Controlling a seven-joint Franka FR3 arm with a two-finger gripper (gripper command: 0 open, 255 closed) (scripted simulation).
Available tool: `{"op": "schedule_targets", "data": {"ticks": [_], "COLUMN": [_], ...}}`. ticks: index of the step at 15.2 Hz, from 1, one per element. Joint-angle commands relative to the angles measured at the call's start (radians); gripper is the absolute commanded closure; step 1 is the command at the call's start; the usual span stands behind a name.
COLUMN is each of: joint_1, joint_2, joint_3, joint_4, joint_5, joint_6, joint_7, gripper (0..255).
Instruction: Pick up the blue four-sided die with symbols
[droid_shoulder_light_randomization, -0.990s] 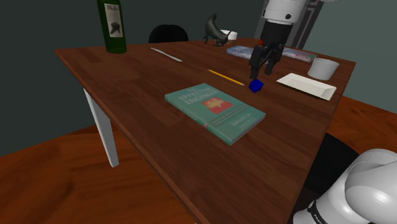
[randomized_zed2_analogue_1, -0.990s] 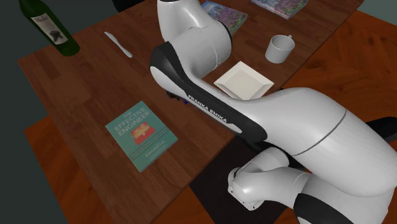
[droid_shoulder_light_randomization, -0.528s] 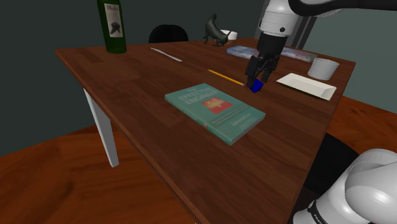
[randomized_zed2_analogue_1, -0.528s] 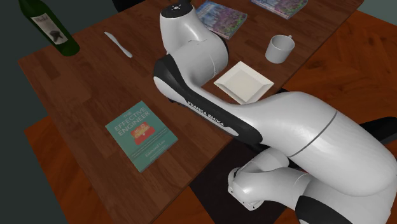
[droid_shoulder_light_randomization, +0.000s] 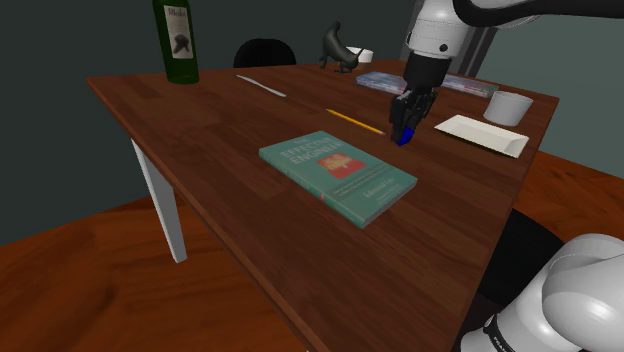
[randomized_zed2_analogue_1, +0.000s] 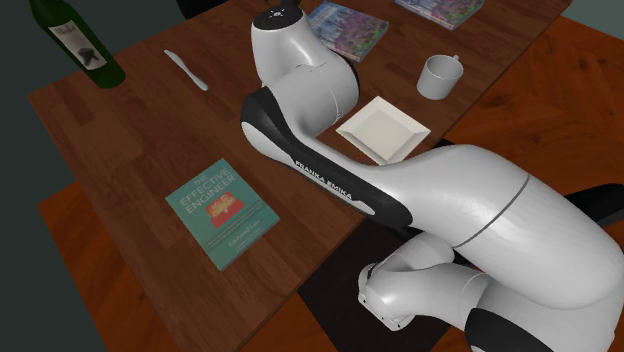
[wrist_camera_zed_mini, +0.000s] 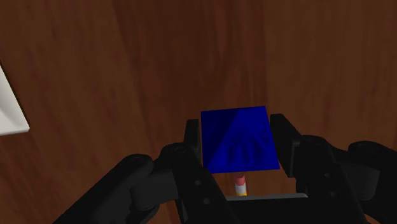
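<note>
Deep blue die, faint darker symbols on the face that shows. It's clasped between the fingers of the black gripper, right down at the wooden table.

A dark wooden table with a white leg stood on a reddish floor. A teal book lay near the table's middle. Beyond the book, to its right, a white arm's black gripper pointed down at the tabletop, its fingers pressed against a small blue die between them. A yellow pencil lay just left of the gripper. A white square plate and a white mug sat to the right. A green bottle stood at the far left corner.
</note>
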Motion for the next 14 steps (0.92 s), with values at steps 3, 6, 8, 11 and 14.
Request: {"op": "schedule_targets", "data": {"ticks": [3, 6, 8, 11, 14], "joint_1": [-0.001, -0.002, -0.002, -0.004, -0.005], "joint_2": [0.003, 0.014, 0.022, 0.035, 0.051], "joint_3": [-0.001, -0.002, -0.002, -0.003, -0.003], "joint_4": [0.015, 0.064, 0.098, 0.151, 0.206], "joint_5": [-0.001, -0.002, -0.003, -0.005, -0.007], "joint_6": [-0.011, -0.051, -0.077, -0.116, -0.156], "joint_7": [-0.001, -0.001, 0.0, 0.0, 0.001], "gripper": [255, 255, 255, 255, 255]}}
